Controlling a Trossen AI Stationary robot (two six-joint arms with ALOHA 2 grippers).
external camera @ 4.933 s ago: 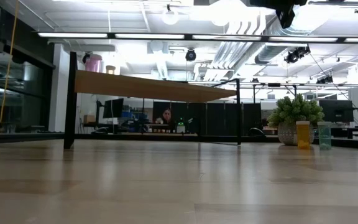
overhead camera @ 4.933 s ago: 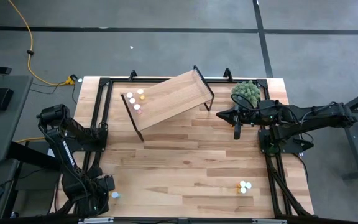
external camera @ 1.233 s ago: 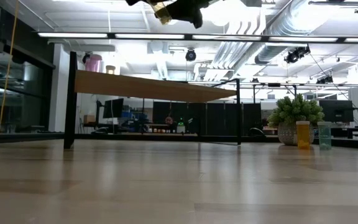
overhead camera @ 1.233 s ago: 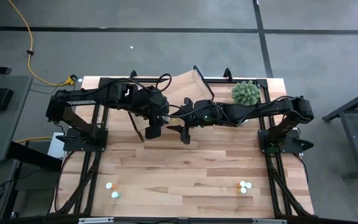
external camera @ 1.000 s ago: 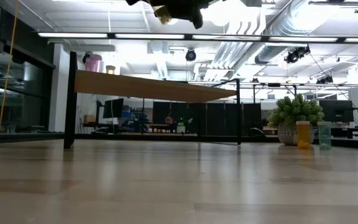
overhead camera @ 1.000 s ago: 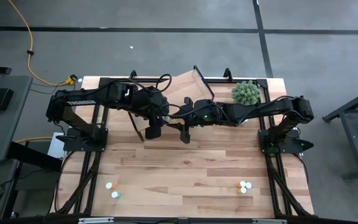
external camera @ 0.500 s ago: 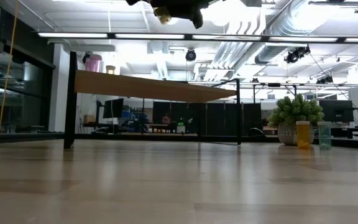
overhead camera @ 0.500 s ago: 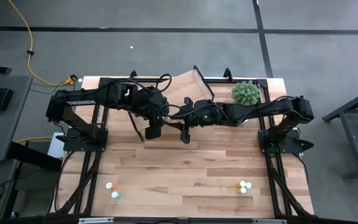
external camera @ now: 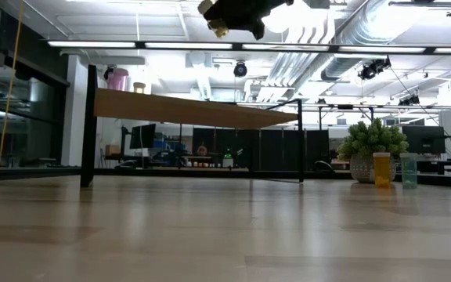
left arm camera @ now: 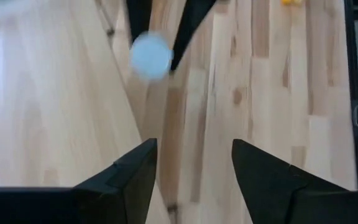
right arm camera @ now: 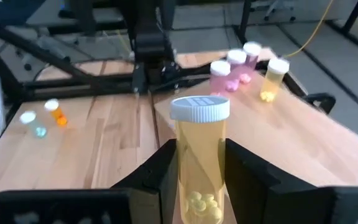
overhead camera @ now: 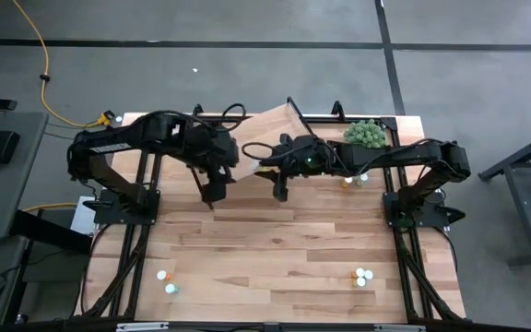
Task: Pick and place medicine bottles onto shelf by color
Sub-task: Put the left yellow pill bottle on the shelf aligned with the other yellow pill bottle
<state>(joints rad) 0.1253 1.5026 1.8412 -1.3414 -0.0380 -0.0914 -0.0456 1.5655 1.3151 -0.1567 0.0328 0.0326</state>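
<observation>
- One yellow medicine bottle [right arm camera: 197, 158], white-capped, clear amber body with small yellow pills at the bottom, clamped upright between the right gripper [right arm camera: 196, 180] fingers, above the shelf [overhead camera: 261, 138].
- Left gripper [left arm camera: 194, 163] just beside it over the shelf's near edge, fingers spread apart, nothing between them.
- Farther along the light-wood shelf, three pink bottles [right arm camera: 229, 68] and one more yellow bottle [right arm camera: 273, 78], all white-capped, standing upright in a close group.
- Beyond on the tabletop [overhead camera: 284, 249]: an orange bottle [right arm camera: 55, 112] and a teal bottle [right arm camera: 33, 123] near one corner, white-capped bottles [overhead camera: 362, 276] near another.
- Green plant [overhead camera: 365, 135] beside the shelf's far end.
</observation>
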